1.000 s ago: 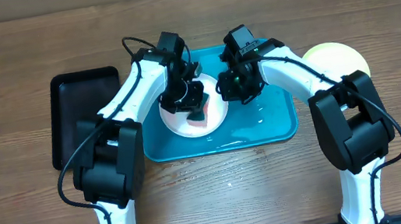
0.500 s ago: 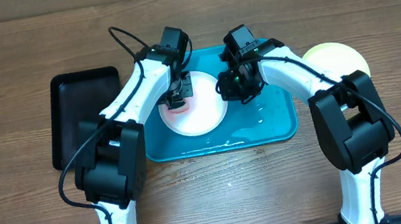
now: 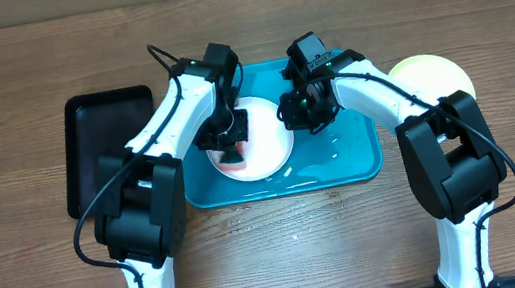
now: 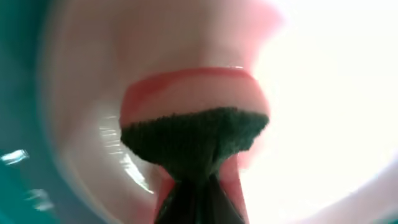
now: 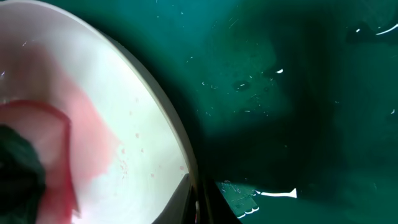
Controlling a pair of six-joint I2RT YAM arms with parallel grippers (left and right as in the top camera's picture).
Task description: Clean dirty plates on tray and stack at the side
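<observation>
A white-rimmed plate (image 3: 267,141) lies on the left half of the turquoise tray (image 3: 349,151). My left gripper (image 3: 230,144) is shut on a pink sponge with a dark green pad (image 4: 196,134) and presses it on the plate's left part (image 4: 323,93). A pink smear (image 5: 87,137) spreads on the plate (image 5: 149,118) round the sponge. My right gripper (image 3: 292,116) is shut on the plate's right rim; its fingertips (image 5: 198,202) pinch the edge above the tray floor (image 5: 298,93). A yellow-green plate (image 3: 430,74) lies right of the tray. The light blue plate is out of view.
A smaller black tray (image 3: 106,145) lies on the wooden table left of the turquoise tray. The turquoise tray's right half is wet, with bright water streaks (image 3: 325,160). The arms cross over the tray's left and right edges.
My left gripper with the sponge went from the plate's near middle to its far left, then came back down to the plate's left side. The right gripper has held still on the rim.
</observation>
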